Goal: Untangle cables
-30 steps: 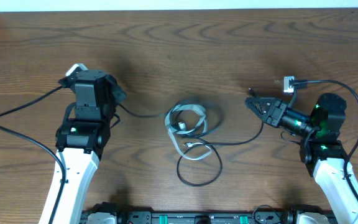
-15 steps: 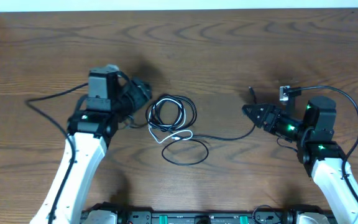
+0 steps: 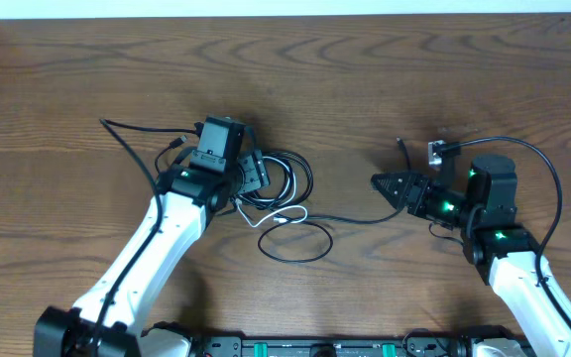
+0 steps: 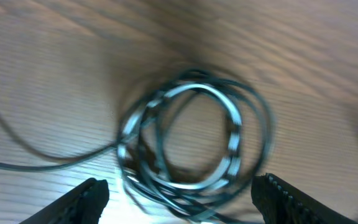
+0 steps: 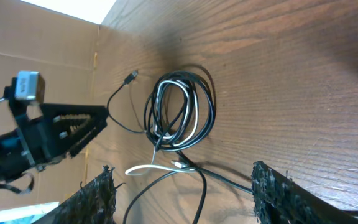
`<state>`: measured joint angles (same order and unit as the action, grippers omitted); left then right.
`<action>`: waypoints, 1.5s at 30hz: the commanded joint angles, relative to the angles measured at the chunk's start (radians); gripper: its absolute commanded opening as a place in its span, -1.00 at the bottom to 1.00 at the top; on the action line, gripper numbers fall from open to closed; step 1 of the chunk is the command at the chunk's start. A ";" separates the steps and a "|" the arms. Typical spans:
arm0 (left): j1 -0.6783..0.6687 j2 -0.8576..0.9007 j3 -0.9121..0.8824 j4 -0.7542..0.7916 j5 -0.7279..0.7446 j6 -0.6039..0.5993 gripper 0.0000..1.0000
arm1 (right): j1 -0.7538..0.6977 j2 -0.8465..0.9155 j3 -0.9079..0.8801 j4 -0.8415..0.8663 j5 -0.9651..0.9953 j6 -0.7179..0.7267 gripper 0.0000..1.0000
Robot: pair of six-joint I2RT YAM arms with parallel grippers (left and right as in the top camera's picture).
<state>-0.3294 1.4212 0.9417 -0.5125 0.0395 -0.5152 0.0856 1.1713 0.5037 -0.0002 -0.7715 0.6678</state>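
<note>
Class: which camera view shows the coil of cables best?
The right wrist view: the coil of cables lies sharp and whole, with black and white strands distinct. The left wrist view shows it close but blurred. The overhead view shows it small, its left side under the left claw.

Left arm (image 3: pixel 137 263): my long white shell, black joints, a black wrist block, one small green light.
Right arm (image 3: pixel 523 288): white forearm, black upper parts, several green lights.
Left tool (image 3: pixel 256 177): black, with rough-edged fingers (image 4: pixel 89 193).
Right tool (image 3: pixel 390 185): black, tapered, coarse-textured tips.
Wires: a thick black left wire (image 3: pixel 132 149) and right wire (image 3: pixel 548 169), one off each wrist.
Wrist camera: small, silver-grey, by my right wrist.
</note>
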 commanded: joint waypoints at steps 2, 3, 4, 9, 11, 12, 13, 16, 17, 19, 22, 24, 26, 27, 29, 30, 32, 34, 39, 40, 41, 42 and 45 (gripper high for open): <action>-0.004 0.089 0.013 0.002 -0.085 0.040 0.48 | 0.023 -0.006 0.006 0.000 0.040 -0.018 0.36; -0.004 0.115 0.013 0.006 -0.085 0.047 0.43 | 0.026 -0.006 0.006 0.000 0.040 -0.018 0.36; -0.004 0.137 0.013 0.014 -0.085 0.060 0.37 | 0.027 -0.006 0.006 -0.001 0.040 -0.018 0.36; -0.004 0.217 0.013 0.060 -0.085 0.074 0.27 | 0.027 -0.006 0.006 -0.005 0.040 -0.018 0.38; -0.004 0.241 0.013 0.065 -0.085 0.073 0.24 | 0.027 -0.006 0.006 -0.005 0.040 -0.017 0.38; -0.004 0.252 0.013 0.065 -0.085 0.073 0.20 | 0.027 -0.006 0.006 -0.005 0.040 -0.017 0.38; -0.004 0.261 0.013 0.065 -0.082 0.073 0.17 | 0.028 -0.006 0.006 -0.005 0.040 -0.018 0.38; -0.004 0.287 0.013 0.065 -0.074 0.061 0.00 | 0.027 -0.006 0.006 -0.005 0.040 -0.018 0.39; -0.004 0.293 0.013 0.065 -0.074 0.061 -0.10 | 0.027 -0.006 0.006 -0.005 0.040 -0.018 0.39; -0.004 0.302 0.013 0.066 -0.074 0.061 -0.24 | 0.027 -0.006 0.006 -0.005 0.040 -0.018 0.39; -0.004 0.306 0.013 0.070 -0.074 0.061 -0.38 | 0.028 -0.006 0.006 -0.005 0.040 -0.017 0.39; -0.004 0.306 0.013 0.073 -0.074 0.062 -0.72 | 0.028 -0.006 0.006 -0.005 0.040 -0.017 0.40; -0.004 0.305 0.013 0.073 -0.074 0.062 -0.85 | 0.027 -0.006 0.006 -0.008 0.039 -0.008 0.40; -0.004 0.301 0.013 0.073 -0.074 0.062 -0.85 | 0.028 -0.006 0.006 -0.010 0.039 0.001 0.40; -0.001 0.283 0.017 0.072 -0.074 0.062 -0.85 | 0.028 -0.006 0.006 -0.016 0.035 0.012 0.40; -0.001 0.270 0.020 0.069 -0.074 0.062 -0.85 | 0.029 -0.006 0.006 -0.019 0.032 0.012 0.40; -0.001 0.217 0.032 0.065 -0.074 0.062 -0.85 | 0.035 -0.006 0.006 -0.023 0.032 0.011 0.40; -0.001 0.150 0.042 0.066 -0.074 0.062 -0.85 | 0.047 -0.006 0.006 -0.022 0.032 0.011 0.41; -0.002 -0.058 0.048 0.073 -0.074 0.062 -0.85 | 0.089 -0.006 0.006 -0.013 0.033 0.011 0.55; -0.002 -0.099 0.048 0.072 -0.074 0.062 -0.85 | 0.099 -0.006 0.006 -0.010 0.032 0.007 0.59; -0.002 -0.124 0.048 0.069 -0.074 0.062 -0.85 | 0.107 -0.006 0.006 -0.006 0.033 0.004 0.61; -0.002 -0.151 0.048 0.064 -0.073 0.062 -0.85 | 0.116 -0.006 0.006 0.002 0.032 0.003 0.63; -0.002 -0.215 0.048 0.034 -0.058 0.062 -0.84 | 0.147 -0.006 0.006 0.040 0.032 0.003 0.69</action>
<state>-0.3313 1.2427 0.9707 -0.4583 -0.0254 -0.4587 0.2058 1.1713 0.5037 0.0219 -0.7368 0.6765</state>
